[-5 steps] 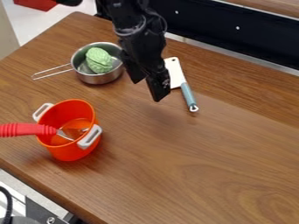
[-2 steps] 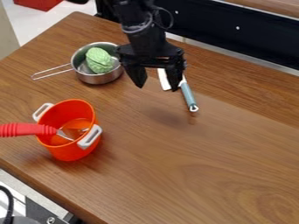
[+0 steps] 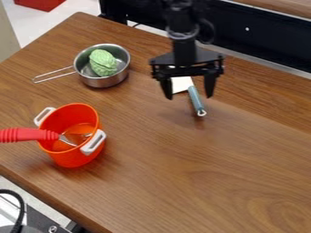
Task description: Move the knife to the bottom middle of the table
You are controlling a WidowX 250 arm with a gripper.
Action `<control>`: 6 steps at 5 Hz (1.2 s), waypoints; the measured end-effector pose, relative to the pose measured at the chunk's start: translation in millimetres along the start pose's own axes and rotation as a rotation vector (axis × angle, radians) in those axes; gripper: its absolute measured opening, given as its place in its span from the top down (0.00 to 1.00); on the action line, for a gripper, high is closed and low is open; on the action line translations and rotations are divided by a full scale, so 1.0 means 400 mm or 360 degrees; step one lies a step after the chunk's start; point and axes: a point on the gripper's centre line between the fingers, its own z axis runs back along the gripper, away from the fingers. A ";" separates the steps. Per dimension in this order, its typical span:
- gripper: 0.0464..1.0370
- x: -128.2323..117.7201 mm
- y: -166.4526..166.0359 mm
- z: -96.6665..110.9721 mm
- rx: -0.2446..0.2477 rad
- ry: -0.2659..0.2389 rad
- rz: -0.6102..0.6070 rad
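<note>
Claw (image 3: 189, 97) hangs open above the brown wooden table (image 3: 213, 159), black panel (image 3: 270, 40) behind, pale floor (image 3: 79, 8) past its far corner.

Bright, diffuse light w/ soft shadows nr orange pot (image 3: 72, 158)

The single fixed camera looks down at a slant from above the table (image 3: 218, 182), facing across it toward the dark panel (image 3: 273, 38) beyond the far edge. It sits near enough that the table runs out of view at bottom and right, yet takes in a far corner, upper left, and some floor (image 3: 36, 25).
</note>
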 end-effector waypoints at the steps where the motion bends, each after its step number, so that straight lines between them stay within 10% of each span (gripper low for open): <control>1: 0.04 0.010 -0.031 -0.020 -0.0008 0.0002 0.0061; 4: 0.08 0.028 -0.036 -0.079 0.0072 -0.0006 0.0219; 6: 0.62 0.038 -0.046 -0.089 0.0063 -0.0016 0.0255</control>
